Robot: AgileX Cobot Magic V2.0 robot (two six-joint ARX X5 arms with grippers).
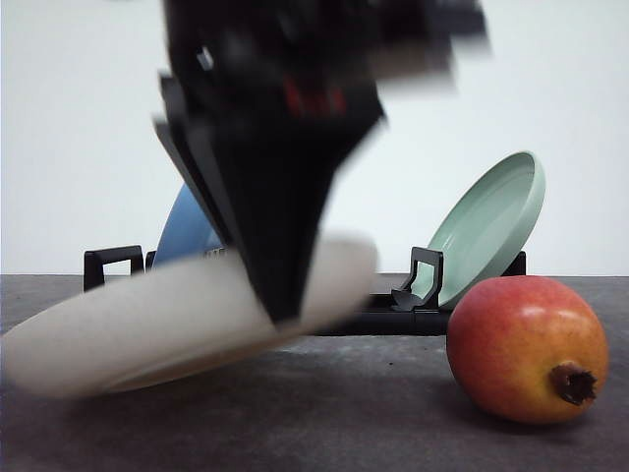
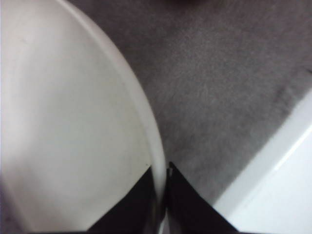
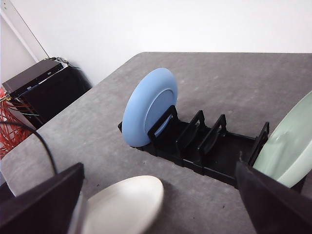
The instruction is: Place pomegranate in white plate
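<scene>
The pomegranate [image 1: 526,349], red-orange fading to yellow with a dark crown nub, rests on the grey table at the front right. The white plate [image 1: 147,329] is tilted and blurred at the left, its left side low near the table and its right rim raised. My left gripper [image 1: 285,307] comes down from above and is shut on that raised rim. The left wrist view shows the fingers [image 2: 183,204] pinching the plate's edge [image 2: 146,122]. My right gripper [image 3: 160,190] is open with nothing between its fingers, looking down over the rack, with the white plate [image 3: 126,204] in view below it.
A black dish rack [image 1: 393,310] stands at the back. It holds a blue plate [image 3: 148,105] upright at one end and a pale mint-green plate [image 1: 491,226] leaning at the other. The table edge [image 2: 273,161] runs close by in the left wrist view.
</scene>
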